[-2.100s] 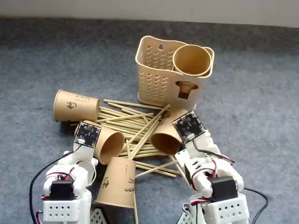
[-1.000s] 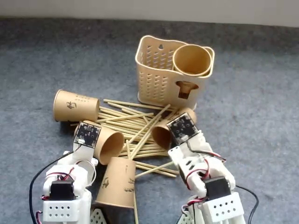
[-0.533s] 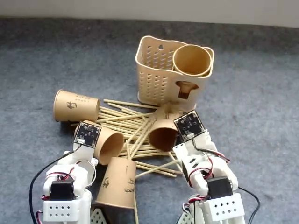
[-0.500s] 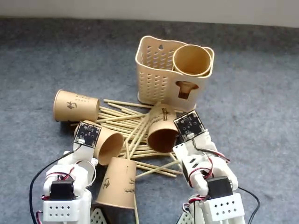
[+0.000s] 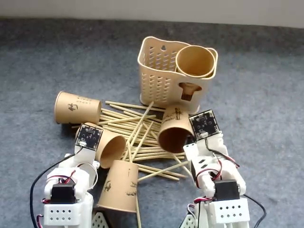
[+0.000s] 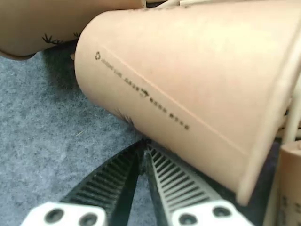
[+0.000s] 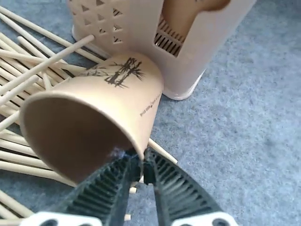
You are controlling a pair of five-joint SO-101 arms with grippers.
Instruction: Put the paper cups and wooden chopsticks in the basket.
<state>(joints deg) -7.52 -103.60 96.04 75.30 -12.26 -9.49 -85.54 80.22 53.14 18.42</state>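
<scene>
clamping right fingers (image 7: pixel 106 184) hold a cup (image 7: pixel 96 106) rim by the basket (image 7: pixel 141 26), over chopsticks (image 7: pixel 28 61); left fingers (image 6: pixel 117 183) closed.

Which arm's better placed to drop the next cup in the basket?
Right. The right end effector is shut on the rim of a cup, close to the basket. The left end effector is shut beside a second cup, gripping nothing, farther from the basket.

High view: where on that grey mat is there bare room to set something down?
Bare mat lies right of the basket, behind it along the far edge, and to its left. Crowded: the patch in front of the basket, where chopsticks and tipped cups pile up.
</scene>
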